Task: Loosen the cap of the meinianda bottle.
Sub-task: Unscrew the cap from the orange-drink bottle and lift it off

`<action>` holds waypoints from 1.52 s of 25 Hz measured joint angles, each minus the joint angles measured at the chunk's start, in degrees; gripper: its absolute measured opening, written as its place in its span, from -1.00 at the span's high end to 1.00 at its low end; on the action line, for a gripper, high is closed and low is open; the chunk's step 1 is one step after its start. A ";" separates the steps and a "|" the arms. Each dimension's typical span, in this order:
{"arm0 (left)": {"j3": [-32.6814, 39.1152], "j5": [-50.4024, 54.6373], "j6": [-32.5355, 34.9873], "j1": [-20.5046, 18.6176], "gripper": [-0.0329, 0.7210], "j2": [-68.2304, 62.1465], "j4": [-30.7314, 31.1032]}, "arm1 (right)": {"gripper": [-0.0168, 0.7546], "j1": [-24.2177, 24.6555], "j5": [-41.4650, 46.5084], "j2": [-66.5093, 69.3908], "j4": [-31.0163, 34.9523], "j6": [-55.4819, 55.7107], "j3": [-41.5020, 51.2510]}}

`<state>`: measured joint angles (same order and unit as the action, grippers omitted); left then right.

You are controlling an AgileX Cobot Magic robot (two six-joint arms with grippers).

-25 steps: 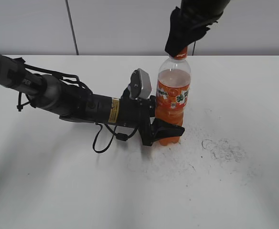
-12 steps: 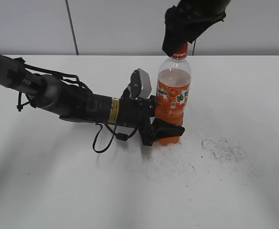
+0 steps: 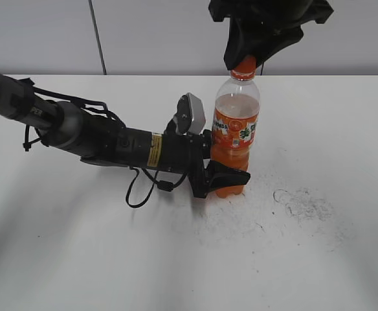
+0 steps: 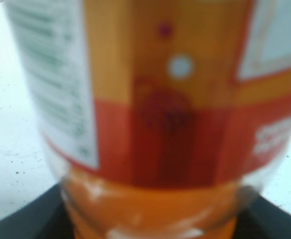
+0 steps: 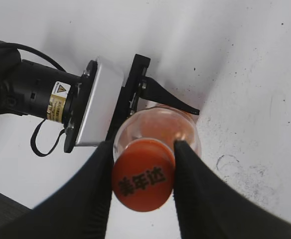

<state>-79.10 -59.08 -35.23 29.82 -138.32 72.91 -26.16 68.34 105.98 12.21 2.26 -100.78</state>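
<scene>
Cap (image 5: 143, 175) sits directly between my right gripper (image 5: 141, 172) fingers, one dark pad on each side of its rim, so that gripper is clenched on it from above; orange plastic, round, dark characters on the flat top, ribbing not resolvable here. It tops the meinianda bottle (image 3: 235, 139), which stands upright near the table (image 3: 318, 259) centre, long axis vertical and in line with my right wrist, so any twist goes about that axis. Bottle is clear plastic, orange drink filling most of it, glossy orange-red label around the middle. My left gripper (image 3: 222, 176) comes in horizontally from the left and grips the lower body, black fingers wrapping the base; left wrist view is just blurred label, bottle pressed close. Right arm is the one on the cap, left is the anchor. Tabletop is matte white with dark scuff marks right of the bottle.
</scene>
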 joint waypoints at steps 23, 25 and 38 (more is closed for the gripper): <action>0.00 0.00 -0.01 0.00 -0.41 0.00 0.14 | -0.28 0.00 -1.55 -0.02 0.46 -29.39 0.00; 0.00 0.00 -0.01 0.00 -0.41 0.00 0.09 | -0.37 0.00 -1.73 -0.02 0.44 -18.37 0.00; 0.00 0.00 -0.13 0.00 -0.41 0.00 0.03 | 0.26 0.00 0.64 -0.02 0.62 -5.71 0.00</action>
<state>-79.10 -59.08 -35.36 29.82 -138.32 72.94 -26.16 68.98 105.96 12.83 -3.45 -100.78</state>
